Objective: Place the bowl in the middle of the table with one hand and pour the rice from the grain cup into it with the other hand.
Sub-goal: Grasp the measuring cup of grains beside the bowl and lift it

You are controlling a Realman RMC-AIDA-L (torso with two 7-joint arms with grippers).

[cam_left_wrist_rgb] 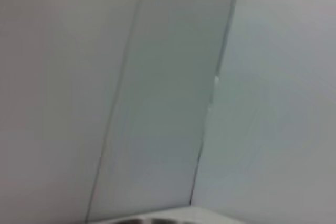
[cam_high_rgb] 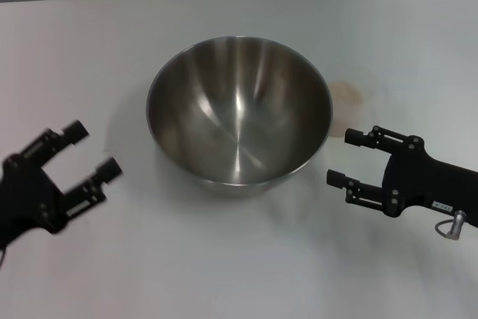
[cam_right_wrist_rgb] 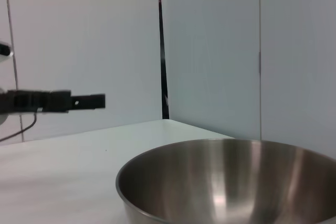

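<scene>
Already the bowl [cam_high_rgb: 239,113] sits mid-surface [cam_high_rgb: 224,274], empty, so placing looks done. Both tools hang open and hold nothing: left tool [cam_high_rgb: 93,153] near-left, right tool [cam_high_rgb: 345,158] near-right. Next, the right should fetch the grain cup [cam_high_rgb: 349,95] just beyond it.

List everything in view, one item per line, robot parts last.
bowl: one, shiny steel, empty, mid-table.
grain cup: one, clear plastic, on the table just beyond the bowl's right rim, holding pale rice.
table: one, white.
wall: pale panels with dark seams, behind the table.
left gripper: one, black, open, left of the bowl, holding nothing.
right gripper: one, black, open, right of the bowl, holding nothing.
</scene>
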